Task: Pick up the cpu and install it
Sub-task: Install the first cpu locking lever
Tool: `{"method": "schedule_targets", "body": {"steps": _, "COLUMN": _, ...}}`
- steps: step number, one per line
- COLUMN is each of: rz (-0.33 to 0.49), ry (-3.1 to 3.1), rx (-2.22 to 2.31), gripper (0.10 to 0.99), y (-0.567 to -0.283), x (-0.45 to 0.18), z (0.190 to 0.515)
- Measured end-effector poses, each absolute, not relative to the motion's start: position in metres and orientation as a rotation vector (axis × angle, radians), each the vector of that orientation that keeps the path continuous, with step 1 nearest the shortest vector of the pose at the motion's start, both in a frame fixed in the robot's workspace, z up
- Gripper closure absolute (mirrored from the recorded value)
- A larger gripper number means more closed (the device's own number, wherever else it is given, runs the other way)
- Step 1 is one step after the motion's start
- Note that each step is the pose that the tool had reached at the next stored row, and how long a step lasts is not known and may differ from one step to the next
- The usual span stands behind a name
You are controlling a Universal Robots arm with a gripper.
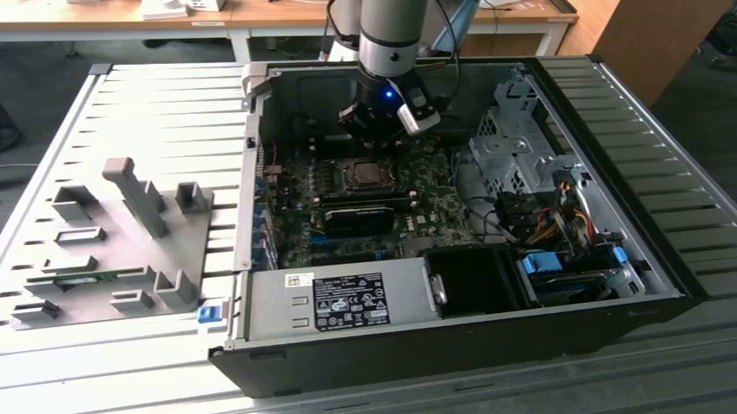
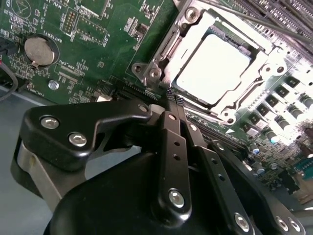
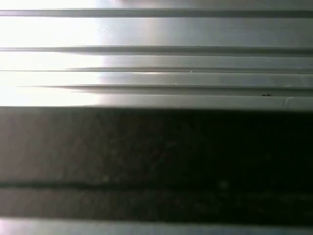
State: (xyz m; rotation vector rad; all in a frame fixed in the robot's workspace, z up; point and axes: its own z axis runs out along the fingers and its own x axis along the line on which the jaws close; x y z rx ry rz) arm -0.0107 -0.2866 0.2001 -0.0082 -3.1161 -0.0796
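- Sitting flat in the black socket with its silvery metal frame point(image 2: 161, 63), the cpu point(image 2: 212, 68), a small square chip with a shiny silver top, looks already seated on the green motherboard point(image 2: 98, 39) in the second wrist view; the exterior view shows the same socket point(image 1: 366, 175) near the middle of the open black computer case point(image 1: 645, 259).
- Holding nothing, the black-fingered tool point(image 2: 171, 98) has its fingertips drawn together to a closed point just off the frame's corner, at about seven o'clock from the chip in the second wrist view.
- Judging from this, the placing seems done; doing the step well now means keeping the closed tips clear of the chip's top and of the frame's edge, since a sideways nudge could lift the chip off its seat.
- A round silver coin cell point(image 2: 41, 51) sits well apart, at about nine o'clock from the chip.
- Outside the case, a grey fixture plate with upright blocks point(image 1: 127, 224) rests on the slatted metal table point(image 1: 161, 112), at nine o'clock from the case in the exterior view.
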Motion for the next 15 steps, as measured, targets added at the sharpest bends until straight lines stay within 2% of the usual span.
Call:
{"method": "schedule_targets", "body": {"steps": 9, "rz": -0.058, "ry": -3.116, "rx": -0.008, "gripper": 0.980, "y": -0.2864, "x": -0.0104, "z": 0.1963}}
{"method": "schedule_targets", "body": {"steps": 15, "rz": -0.087, "ry": -3.114, "rx": -0.008, "gripper": 0.980, "y": -0.2869, "x": -0.0101, "z": 0.1956}}
